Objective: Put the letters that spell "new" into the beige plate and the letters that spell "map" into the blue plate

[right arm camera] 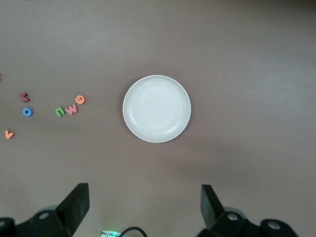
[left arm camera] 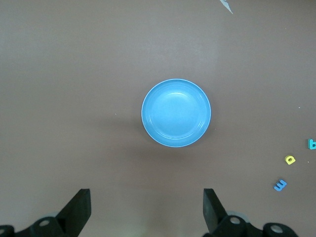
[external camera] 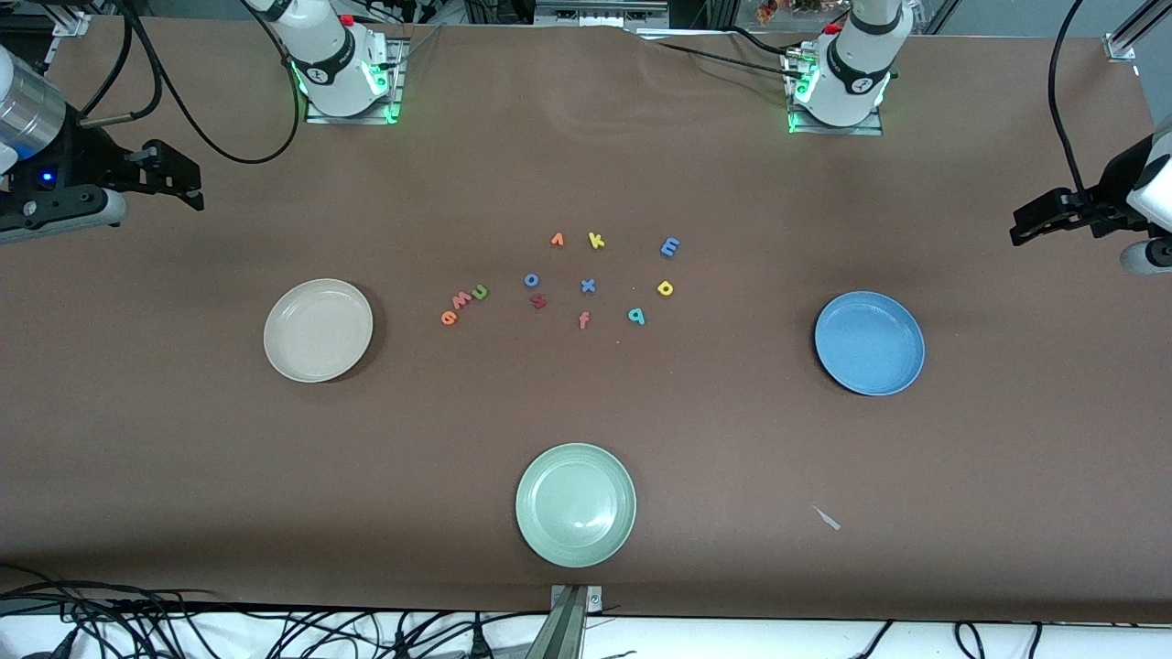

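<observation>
A green n (external camera: 479, 293), a salmon-red w (external camera: 461, 300) and an orange e (external camera: 449, 317) lie in a row on the table, toward the beige plate (external camera: 318, 329). Toward the blue plate (external camera: 869, 342) lie a blue m (external camera: 670, 246), a yellow p (external camera: 666, 288) and a teal a (external camera: 636, 316). Both plates hold nothing. My right gripper (right arm camera: 144, 195) hangs open and empty high over the right arm's end, with the beige plate (right arm camera: 156, 108) below it. The left gripper (left arm camera: 146, 197) hangs open and empty high over the left arm's end, above the blue plate (left arm camera: 176, 112).
Other loose letters sit mid-table: an orange v (external camera: 557, 240), yellow k (external camera: 596, 241), blue o (external camera: 532, 280), blue x (external camera: 588, 286), a dark red letter (external camera: 538, 301) and a salmon f (external camera: 584, 319). A pale green plate (external camera: 575, 504) stands nearest the front camera. A paper scrap (external camera: 828, 518) lies beside it.
</observation>
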### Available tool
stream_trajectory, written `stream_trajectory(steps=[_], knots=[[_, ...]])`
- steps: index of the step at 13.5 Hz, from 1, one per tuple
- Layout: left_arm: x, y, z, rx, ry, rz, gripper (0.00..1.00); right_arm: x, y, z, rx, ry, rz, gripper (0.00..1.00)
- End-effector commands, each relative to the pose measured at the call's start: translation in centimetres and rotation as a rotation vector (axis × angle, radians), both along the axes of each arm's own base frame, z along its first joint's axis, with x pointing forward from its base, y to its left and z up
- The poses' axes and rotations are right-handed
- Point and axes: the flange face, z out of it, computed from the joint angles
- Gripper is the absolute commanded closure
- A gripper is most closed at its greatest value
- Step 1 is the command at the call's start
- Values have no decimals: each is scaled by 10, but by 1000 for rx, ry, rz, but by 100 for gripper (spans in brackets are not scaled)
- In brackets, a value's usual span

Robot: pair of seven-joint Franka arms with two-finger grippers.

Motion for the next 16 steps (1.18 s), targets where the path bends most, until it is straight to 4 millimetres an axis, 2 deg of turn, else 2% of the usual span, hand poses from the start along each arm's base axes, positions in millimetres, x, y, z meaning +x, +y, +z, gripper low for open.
stream_trajectory(steps=[1, 5, 8, 13, 15, 16], knots=[[-7, 0, 5, -21, -3, -16, 0, 0, -2, 5, -14, -12, -13, 0], [-7, -2, 5, -21, -2, -19, 0, 0, -2, 5, -14, -15, -15, 0], [-6, -9, 6, -22, -5, -33, 0, 3, -9, 4, -9, -19, -28, 0], [-2, -22, 1, -26, -3, -56, 0, 2, -8, 6, 1, -23, -32, 0], [0, -24, -3, -27, 4, -59, 0, 4, -8, 22, 4, -57, -32, 0], [0, -24, -3, -29, 4, -61, 0, 5, -8, 20, 6, -53, -32, 0]])
